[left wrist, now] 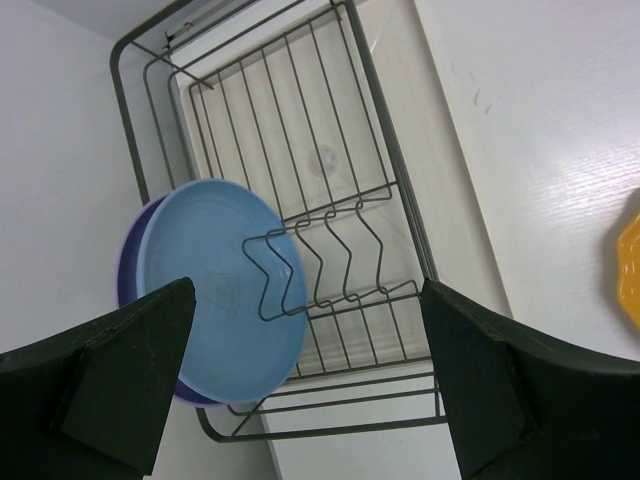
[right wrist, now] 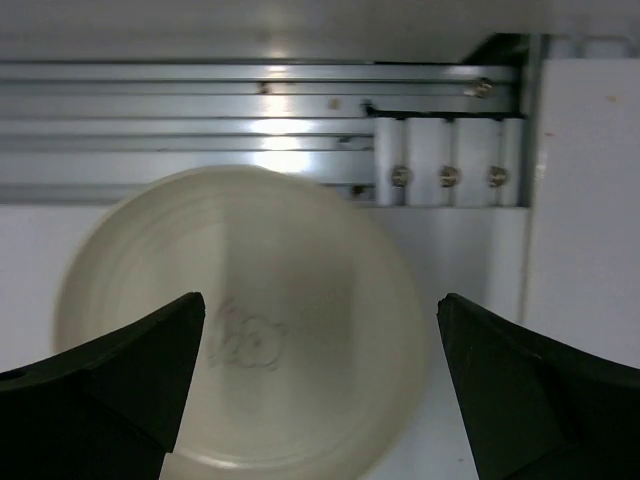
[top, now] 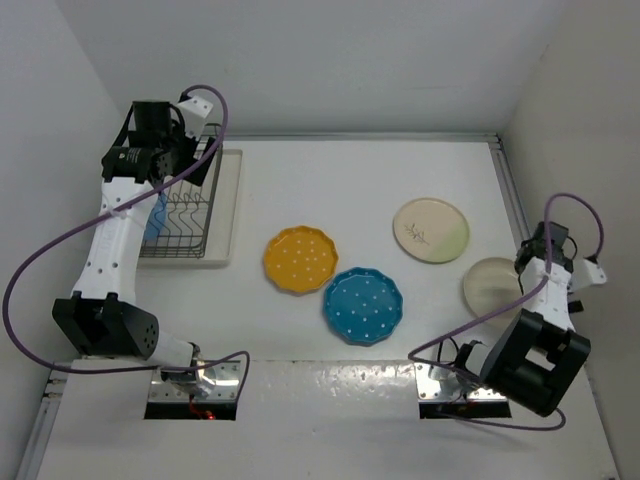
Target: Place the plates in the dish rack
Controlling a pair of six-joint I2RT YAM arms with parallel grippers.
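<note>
Black fingers of the left claw (left wrist: 307, 290) stand spread wide and grasp nothing, poised over the dish rack (top: 185, 225), which sits on a cream tray (top: 232, 200) at the far-left corner of the desk (top: 330, 180). Below those fingers the light blue plate (left wrist: 215, 300) stands on edge between the tines at the rack's outer end. The lavender plate (left wrist: 130, 270) is pressed close behind it.

The right claw (right wrist: 320, 300) is likewise parted and empty. It hangs directly above a plain cream plate (right wrist: 240, 320) that lies flat near the right edge of the desk. A stamped mark shows on this plate, so it is probably face down.

Between the two arms, toward the middle of the desk, lie three more plates. The yellow plate (top: 300, 260) and the teal plate (top: 363, 305) are just beside each other, and the sprig plate (top: 431, 230) is farther back and to the right.

The step in hand looks like the pick of the cream plate. A flat plate gives the fingers little to bite, so the claw should come down off-centre. One finger should go outside the rim and one inside, closing on the rim and not across the whole disc. It should lift slowly so the plate does not swing. The rack is well apart from this arm, so the plate likely needs carrying toward the middle for the left claw. That claw should rise straight up first, clear of the tines and the two leaning plates.
</note>
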